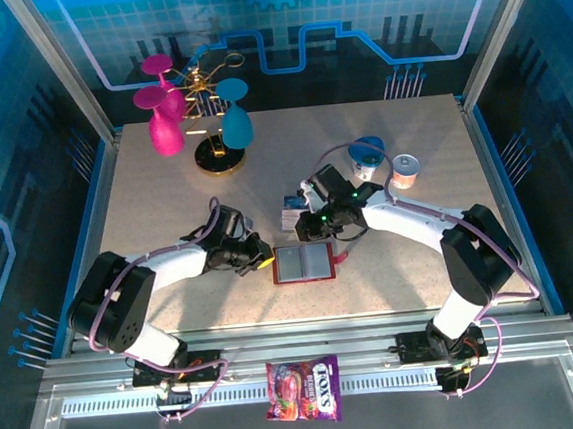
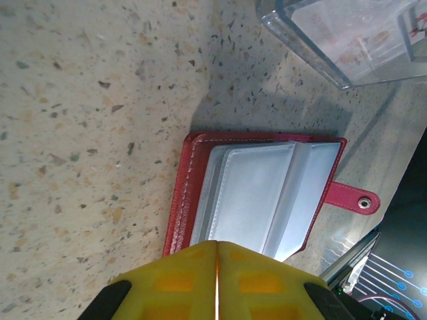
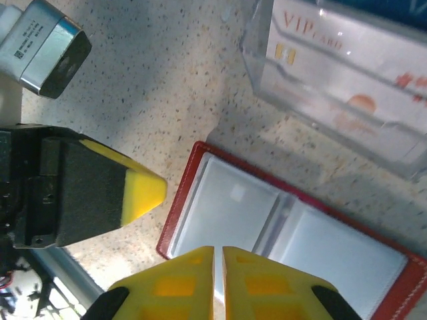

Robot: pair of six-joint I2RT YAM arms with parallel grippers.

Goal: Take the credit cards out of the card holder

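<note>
Top view bright, lit from above; soft shadows mid-frame on table. Wrist views sharp, slight glare upper rt.

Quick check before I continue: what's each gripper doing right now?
Left gripper: closed, nothing visibly held.
Right gripper: nearly closed, nothing visibly held.

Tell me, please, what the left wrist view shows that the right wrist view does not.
Left wrist view: the snap tab of the card holder, sticking out to the right.
Right wrist view: the left claw seen from the side, and the lettering VIP on the pale card in the clear box.
Shared: the open card holder with greyish pockets, the clear box, the speckled table, and a claw at the bottom edge, each view's own.
</note>
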